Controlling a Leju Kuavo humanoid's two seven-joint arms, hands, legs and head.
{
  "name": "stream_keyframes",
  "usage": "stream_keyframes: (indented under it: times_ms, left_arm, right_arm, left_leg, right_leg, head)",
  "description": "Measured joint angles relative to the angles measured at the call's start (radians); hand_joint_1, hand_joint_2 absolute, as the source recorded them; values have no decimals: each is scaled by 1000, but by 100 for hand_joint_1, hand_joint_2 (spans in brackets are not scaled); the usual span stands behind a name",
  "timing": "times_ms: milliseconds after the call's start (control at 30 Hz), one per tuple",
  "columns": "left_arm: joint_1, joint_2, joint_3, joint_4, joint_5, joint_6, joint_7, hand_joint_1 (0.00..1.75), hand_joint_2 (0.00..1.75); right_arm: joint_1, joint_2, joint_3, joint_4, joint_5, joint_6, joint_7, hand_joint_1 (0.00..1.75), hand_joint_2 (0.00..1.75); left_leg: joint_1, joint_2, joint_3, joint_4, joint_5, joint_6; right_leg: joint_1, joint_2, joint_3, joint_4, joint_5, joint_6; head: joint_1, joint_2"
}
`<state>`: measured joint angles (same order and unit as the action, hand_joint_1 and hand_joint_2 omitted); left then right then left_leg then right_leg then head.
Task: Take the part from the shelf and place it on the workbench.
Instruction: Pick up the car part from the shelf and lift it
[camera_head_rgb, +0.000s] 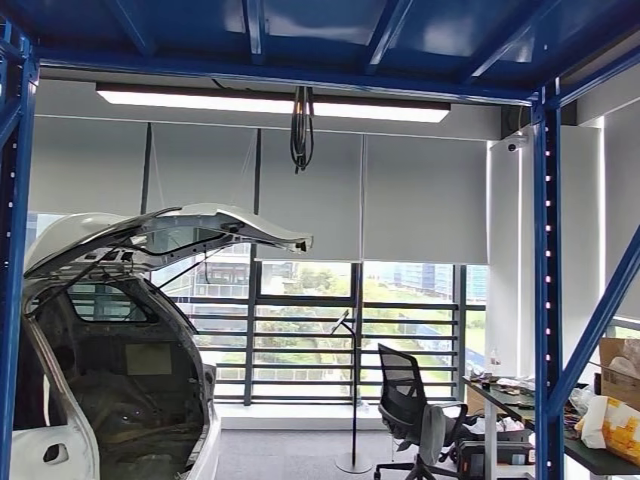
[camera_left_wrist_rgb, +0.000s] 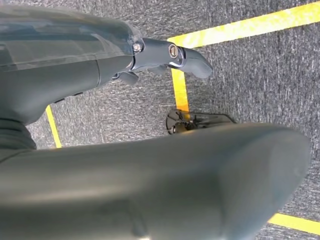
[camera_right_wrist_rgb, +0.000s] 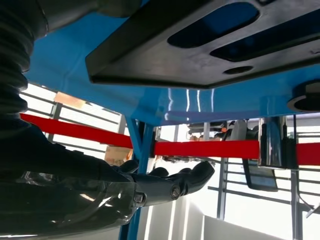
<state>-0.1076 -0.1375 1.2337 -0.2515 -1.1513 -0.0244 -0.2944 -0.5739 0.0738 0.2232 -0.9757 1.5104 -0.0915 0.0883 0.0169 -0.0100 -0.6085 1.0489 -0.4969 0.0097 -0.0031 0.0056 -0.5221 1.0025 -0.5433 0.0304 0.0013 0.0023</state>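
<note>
black part (camera_right_wrist_rgb: 211, 47) on blue shelf (camera_right_wrist_rgb: 113, 95); right robot hand (camera_right_wrist_rgb: 166, 182) and left robot hand (camera_left_wrist_rgb: 166, 55) both empty, fingers extended

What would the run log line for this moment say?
stage: reaching at shelf | left hand: hanging over grey carpet, holding nothing | right hand: open, below flat black part on blue shelf | part: not yet grasped

Blue shelf (camera_right_wrist_rgb: 94, 80) carrying a flat black part (camera_right_wrist_rgb: 196, 45) (seen from beneath), red crossbar (camera_right_wrist_rgb: 203, 148) below
</note>
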Motion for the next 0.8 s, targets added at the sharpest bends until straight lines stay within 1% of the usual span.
stream_keyframes:
  times_ms: [233,567,800]
  left_arm:
    - [-1,-8,0,1,9,-4,0,0,0]
    - [-10,-25,0,1,12,-6,-7,0,0]
    - [-20,-41,0,3,11,-6,-11,0,0]
  right_arm:
    - [-48,26,7,99,-5,0,-10,0,175]
    - [-102,62,48,193,14,-16,-18,0,175]
    - [-131,117,101,243,20,-26,-35,0,175]
  left_leg:
    - [0,0,0,0,0,0]
    - [0,0,0,0,0,0]
    - [0,0,0,0,0,0]
  right_leg:
    - [0,0,0,0,0,0]
    - [0,0,0,0,0,0]
    - [0,1,0,0,0,0]
  head:
    - [0,0]
    - [0,0]
    - [0,0]
